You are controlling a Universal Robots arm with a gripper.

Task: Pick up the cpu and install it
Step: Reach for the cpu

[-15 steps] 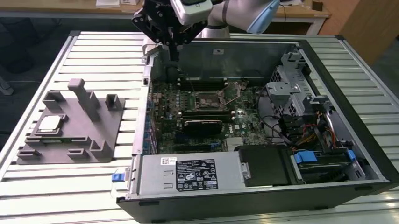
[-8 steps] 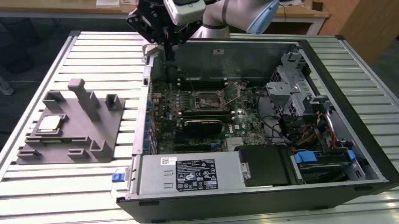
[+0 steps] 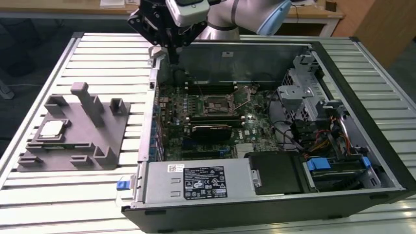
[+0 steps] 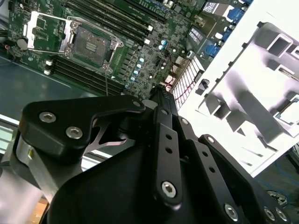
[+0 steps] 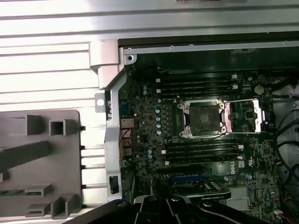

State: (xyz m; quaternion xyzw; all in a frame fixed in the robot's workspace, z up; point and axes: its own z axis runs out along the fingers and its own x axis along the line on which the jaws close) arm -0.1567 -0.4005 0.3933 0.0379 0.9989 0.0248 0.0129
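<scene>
1. The robot arm (image 3: 254,14) holds its black claw (image 3: 174,54) pointing down over the open computer case (image 3: 260,214). It hangs at the case's far corner on the exterior view's left.
2. The claw's two fingers are drawn together to a narrow tip with nothing between them. The second wrist view shows the tip (image 4: 161,91) above the edge of the green circuit board (image 4: 140,60).
3. The chip (image 3: 52,128), a small pale silver square, lies flat on the grey plastic block (image 3: 97,141). It sits near the block's edge on the exterior view's left, well apart from the claw.
4. The block, with its upright posts, stands on the slatted metal table (image 3: 97,53) by the table's edge on the exterior view's left, just beside the case.
5. The case lies on its side with its panel off and takes up the table's middle and its side on the exterior view's right.
6. The socket (image 5: 203,119) near the middle of the circuit board is uncovered, its square bed bare, as seen in both wrist views. In the first wrist view its metal frame (image 5: 243,114) is folded back beside it.
7. Long black memory slots (image 5: 201,86) run along two opposite sides of the socket.
</scene>
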